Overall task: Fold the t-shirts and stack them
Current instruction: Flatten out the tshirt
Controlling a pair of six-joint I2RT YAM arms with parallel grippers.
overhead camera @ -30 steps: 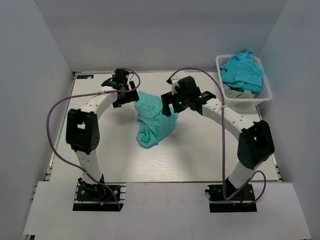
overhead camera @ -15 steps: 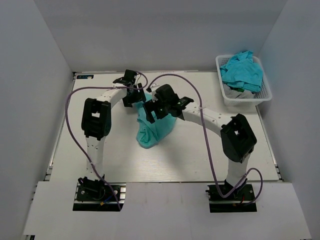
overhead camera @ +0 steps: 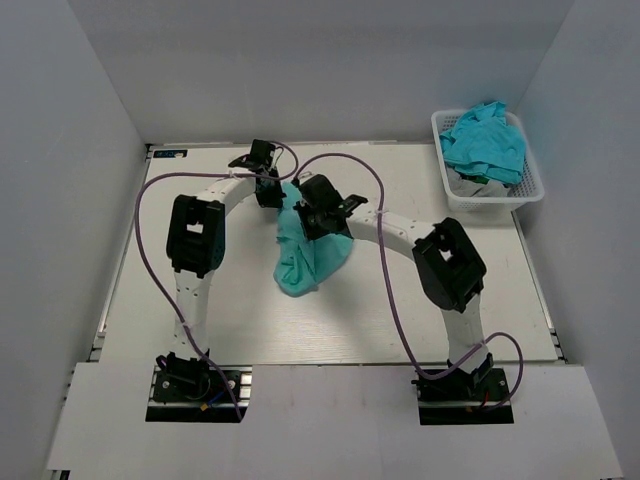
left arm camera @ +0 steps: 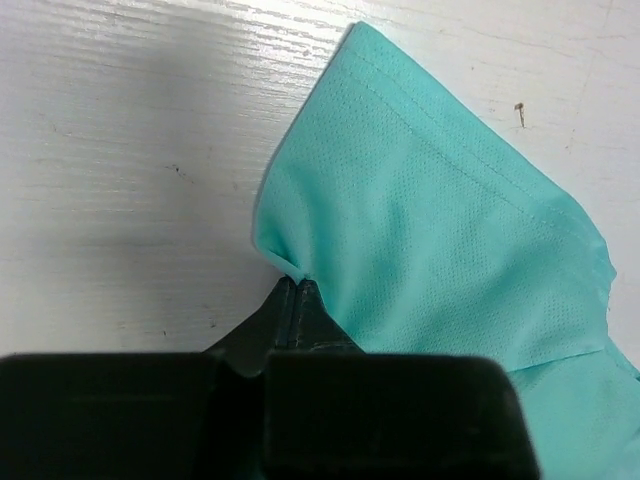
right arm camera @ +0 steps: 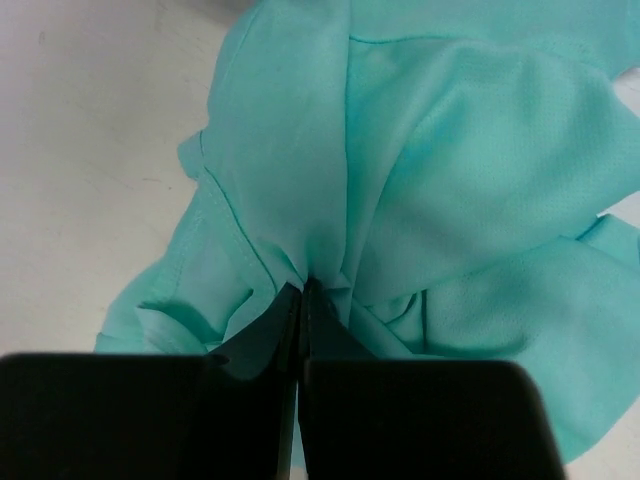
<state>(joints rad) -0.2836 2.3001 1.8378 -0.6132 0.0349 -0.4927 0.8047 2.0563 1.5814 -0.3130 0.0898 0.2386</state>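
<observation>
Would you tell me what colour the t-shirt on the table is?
The t-shirt is plain teal-green, clearest in the left wrist view.

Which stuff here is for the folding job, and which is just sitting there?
For the job: teal t-shirt on the table, pinched by the left gripper and right gripper; turquoise t-shirts heaped in the basket.
Just there: white basket; table.

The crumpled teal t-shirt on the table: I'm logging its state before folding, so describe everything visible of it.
The crumpled teal t-shirt is thin, fine-mesh fabric with stitched hems, bunched in a heap on the white table. The left gripper pinches its edge beside a hem; the right gripper pinches gathered folds.
</observation>
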